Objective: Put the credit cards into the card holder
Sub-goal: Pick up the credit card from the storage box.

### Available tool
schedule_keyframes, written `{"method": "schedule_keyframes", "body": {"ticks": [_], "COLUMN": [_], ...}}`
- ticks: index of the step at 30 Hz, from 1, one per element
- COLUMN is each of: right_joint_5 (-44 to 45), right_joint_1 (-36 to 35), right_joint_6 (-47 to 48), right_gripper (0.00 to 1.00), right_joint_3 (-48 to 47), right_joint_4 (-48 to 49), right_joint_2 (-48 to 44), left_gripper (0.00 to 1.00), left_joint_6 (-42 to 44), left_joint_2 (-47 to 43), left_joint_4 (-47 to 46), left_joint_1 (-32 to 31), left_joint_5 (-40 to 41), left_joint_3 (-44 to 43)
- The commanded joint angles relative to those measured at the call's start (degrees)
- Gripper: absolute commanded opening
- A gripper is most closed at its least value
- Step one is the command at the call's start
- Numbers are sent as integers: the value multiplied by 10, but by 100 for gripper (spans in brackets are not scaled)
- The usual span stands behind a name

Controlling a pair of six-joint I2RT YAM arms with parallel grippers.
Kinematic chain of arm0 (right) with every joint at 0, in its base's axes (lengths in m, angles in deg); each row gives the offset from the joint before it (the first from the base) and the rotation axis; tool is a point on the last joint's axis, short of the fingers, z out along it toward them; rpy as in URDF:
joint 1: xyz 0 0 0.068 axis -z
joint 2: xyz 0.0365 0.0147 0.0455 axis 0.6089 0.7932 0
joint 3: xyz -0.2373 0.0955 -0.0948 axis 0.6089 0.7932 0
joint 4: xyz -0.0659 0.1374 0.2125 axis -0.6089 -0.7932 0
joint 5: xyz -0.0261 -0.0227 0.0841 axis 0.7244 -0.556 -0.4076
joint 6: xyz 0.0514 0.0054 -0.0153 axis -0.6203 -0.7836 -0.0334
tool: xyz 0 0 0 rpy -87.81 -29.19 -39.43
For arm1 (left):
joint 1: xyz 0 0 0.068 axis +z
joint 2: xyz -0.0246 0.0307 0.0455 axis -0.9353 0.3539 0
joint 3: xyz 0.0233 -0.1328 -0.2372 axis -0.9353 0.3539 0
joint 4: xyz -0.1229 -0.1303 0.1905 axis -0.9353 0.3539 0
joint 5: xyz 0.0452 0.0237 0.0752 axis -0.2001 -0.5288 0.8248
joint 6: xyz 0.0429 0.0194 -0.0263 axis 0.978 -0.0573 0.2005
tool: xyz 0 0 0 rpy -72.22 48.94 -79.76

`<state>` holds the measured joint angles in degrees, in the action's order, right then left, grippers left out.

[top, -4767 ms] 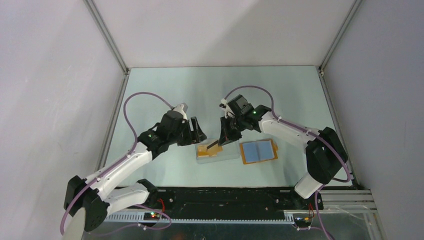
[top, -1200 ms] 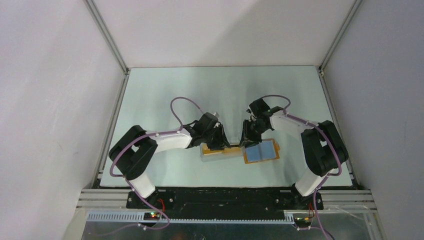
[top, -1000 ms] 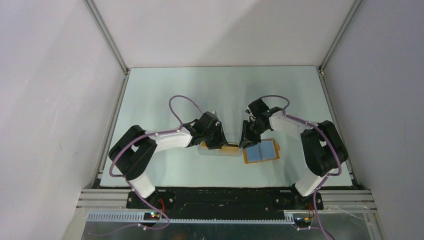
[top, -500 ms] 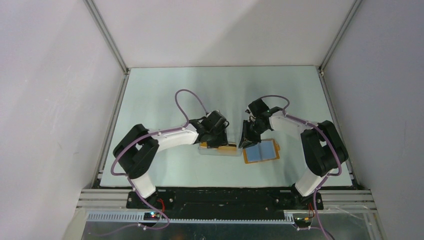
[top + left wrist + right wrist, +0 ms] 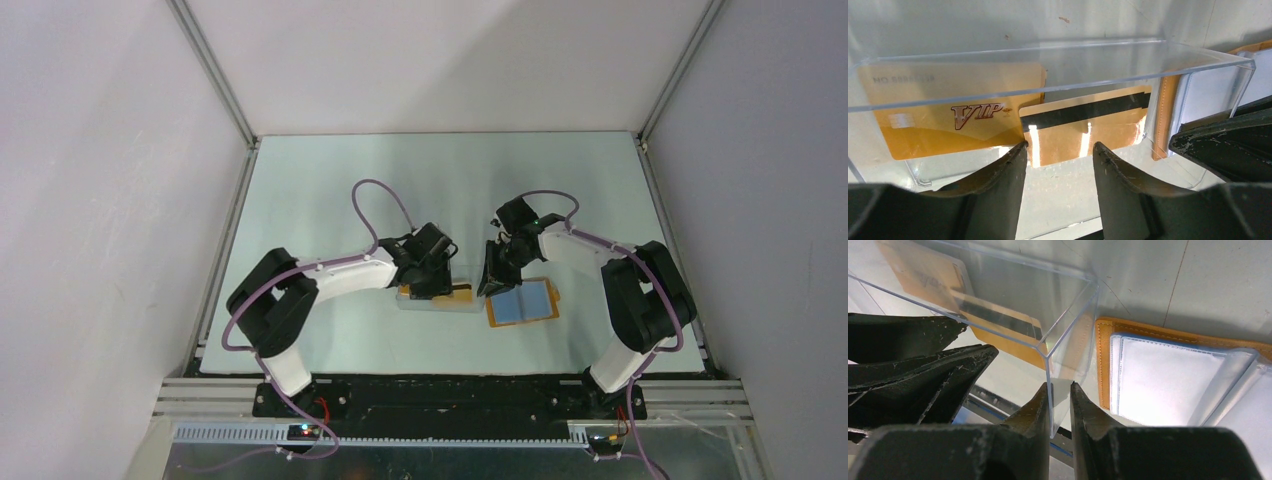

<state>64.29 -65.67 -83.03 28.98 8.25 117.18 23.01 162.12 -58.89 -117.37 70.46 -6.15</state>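
Observation:
A clear plastic box [image 5: 438, 299] holds two golden credit cards. In the left wrist view one card reads VIP [image 5: 955, 112] and the other [image 5: 1088, 125] shows a dark stripe. My left gripper [image 5: 1058, 150] is open and empty, with its fingertips at the striped card's near edge. It also shows in the top view [image 5: 437, 283]. My right gripper [image 5: 1060, 387] is shut on the box's end wall at a corner, and it shows in the top view [image 5: 490, 283]. The card holder [image 5: 1168, 375] lies open just right of the box, blue-grey pockets up. It also shows in the top view [image 5: 522, 303].
The box lies between the two grippers, and the left fingers [image 5: 913, 365] show close beside my right gripper. The pale table [image 5: 440, 180] is walled by white panels at the back and on both sides. A black rail [image 5: 450, 395] runs along the near edge.
Over the last second the clear box has looked much the same from above. My left gripper has shifted only slightly, over the box. My right gripper and the card holder have stayed put.

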Motion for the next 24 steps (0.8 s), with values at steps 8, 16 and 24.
{"method": "schedule_keyframes", "body": {"ticks": [8,16,24], "right_joint_5": [-5,-8,-11], "right_joint_1": [-4,-5,-6], "right_joint_6": [3,3,4], "right_gripper": [3,3,3], "right_joint_3": [-4,-5,-5], "right_joint_4": [1,3,2], "right_joint_2": [16,17,18], "left_gripper": [54,56,53], "left_joint_6": [14,24,21], "left_joint_2": [34,21,65], "left_joint_4": [25,35,34], "left_joint_1": [-3,-3,-10], "left_joint_5": [-30,-27,-51], "left_joint_3": [-14,-14,-39]}}
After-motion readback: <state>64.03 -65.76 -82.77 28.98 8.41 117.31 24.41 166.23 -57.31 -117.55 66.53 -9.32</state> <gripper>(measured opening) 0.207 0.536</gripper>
